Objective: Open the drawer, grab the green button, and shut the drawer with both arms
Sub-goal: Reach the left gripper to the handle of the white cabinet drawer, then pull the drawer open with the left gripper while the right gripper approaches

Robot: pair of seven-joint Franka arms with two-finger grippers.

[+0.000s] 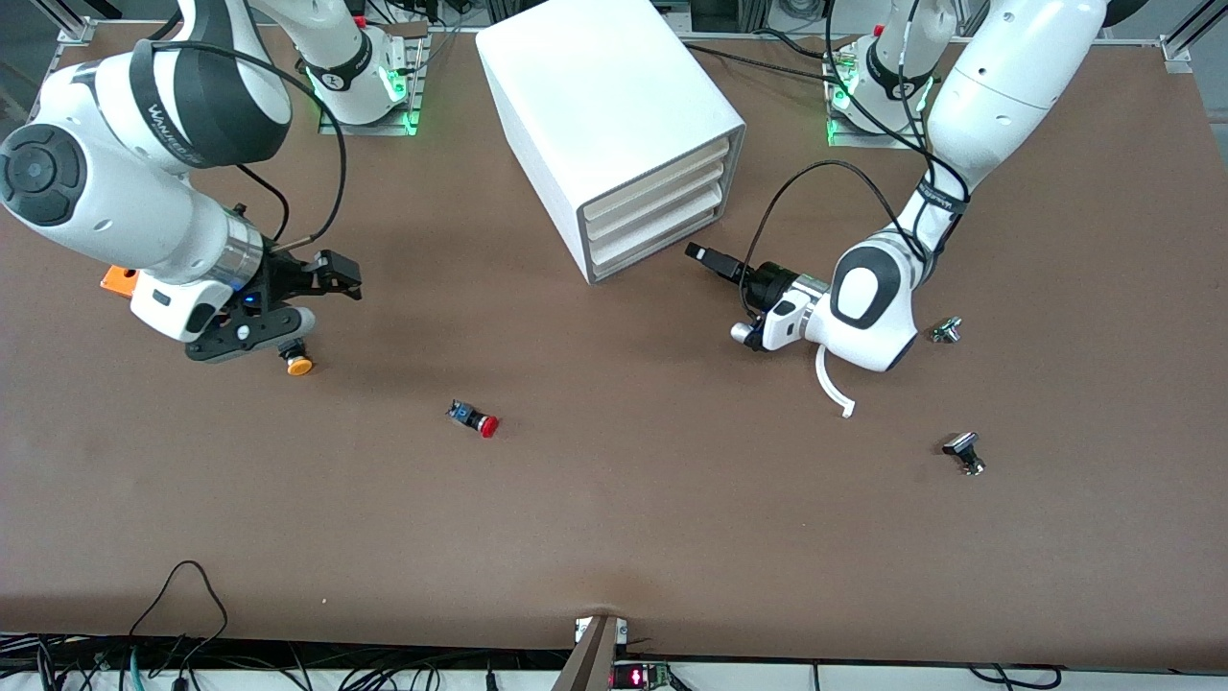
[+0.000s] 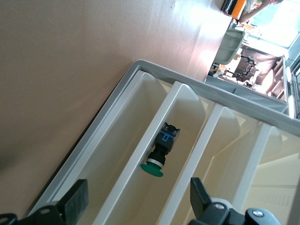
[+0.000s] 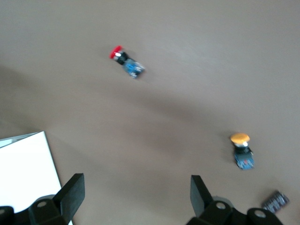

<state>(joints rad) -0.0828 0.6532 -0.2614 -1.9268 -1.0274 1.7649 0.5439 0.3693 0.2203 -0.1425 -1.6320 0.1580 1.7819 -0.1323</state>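
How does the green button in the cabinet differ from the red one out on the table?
The green button has a green cap and lies inside a drawer compartment of the cabinet. The red button has a red cap and lies in the open on the table. Both lie on their sides, with round caps and dark black-blue bodies.

Even overhead light, soft shadows under the arms, right wrist view slightly blurred, perhaps motion.

The matte brown worktop [image 1: 614, 537] carries a big white box cabinet [image 1: 604, 115], a red-capped push button [image 1: 477, 420], an orange-yellow-capped push button [image 1: 298, 364], and two small metal-and-black parts [image 1: 964, 451] toward the left arm's end.
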